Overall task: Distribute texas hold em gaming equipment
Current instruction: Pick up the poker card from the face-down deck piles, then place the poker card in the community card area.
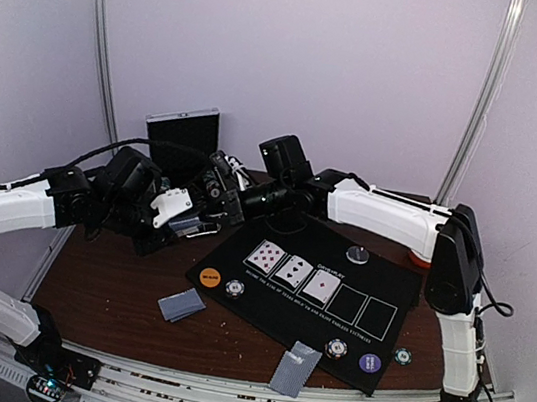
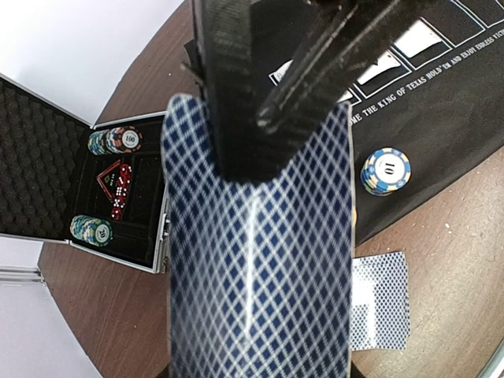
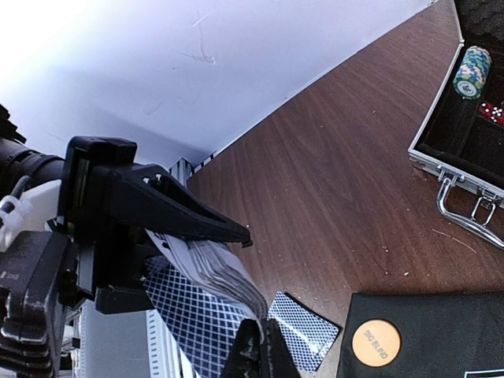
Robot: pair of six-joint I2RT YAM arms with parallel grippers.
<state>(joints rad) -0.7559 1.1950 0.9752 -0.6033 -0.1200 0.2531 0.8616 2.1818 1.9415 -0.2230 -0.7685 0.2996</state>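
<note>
My left gripper (image 1: 188, 217) is shut on a deck of blue diamond-backed playing cards (image 2: 260, 252), held above the table's left part; the deck hides its fingers in the left wrist view. My right gripper (image 3: 264, 352) is shut on the edge of the deck's top card (image 3: 197, 315); its fingers (image 2: 236, 87) show black over the deck. Face-down cards lie on the wood (image 1: 181, 304) and at the mat's front edge (image 1: 295, 367). Three face-up cards (image 1: 290, 270), striped chips (image 1: 234, 287) (image 1: 335, 349) (image 1: 403, 357), an orange button (image 1: 210, 276), a purple button (image 1: 370, 362) and a dark silver button (image 1: 357, 255) lie on the mat.
The big black mat (image 1: 373, 313) covers the table's right half. An open aluminium case (image 2: 47, 181) with chip stacks (image 2: 118, 140) and red dice (image 2: 118, 187) stands at the back left. Bare brown wood (image 1: 104, 288) lies front left.
</note>
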